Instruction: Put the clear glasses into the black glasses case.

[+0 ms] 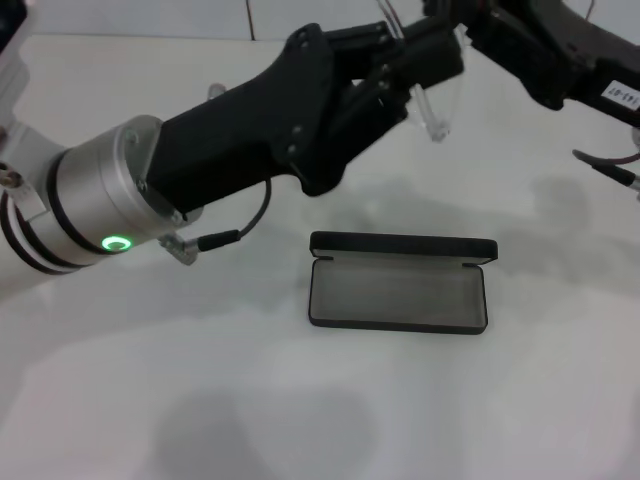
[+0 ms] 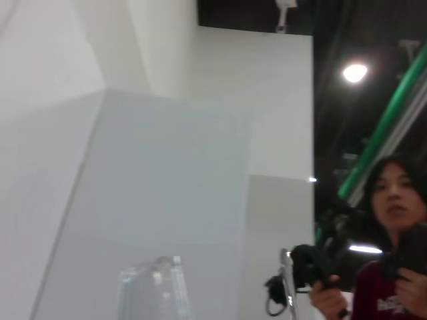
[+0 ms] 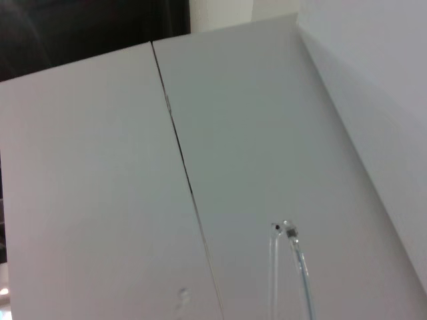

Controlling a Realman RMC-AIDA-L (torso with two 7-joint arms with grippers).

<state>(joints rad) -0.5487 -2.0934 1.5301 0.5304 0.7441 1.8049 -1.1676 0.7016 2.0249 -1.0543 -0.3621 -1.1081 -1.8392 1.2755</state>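
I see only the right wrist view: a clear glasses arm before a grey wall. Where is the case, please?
Observer: The case lies on the table, in front of the robot.
Operator: Is it open?
Observer: Yes, the lid is back, the grey lining shows and nothing is inside.
Operator: And where are the glasses?
Observer: The glasses are up off the table, beyond the case, where the left gripper and the right gripper meet.

No text legible; right arm (image 1: 560, 55) label too small to read
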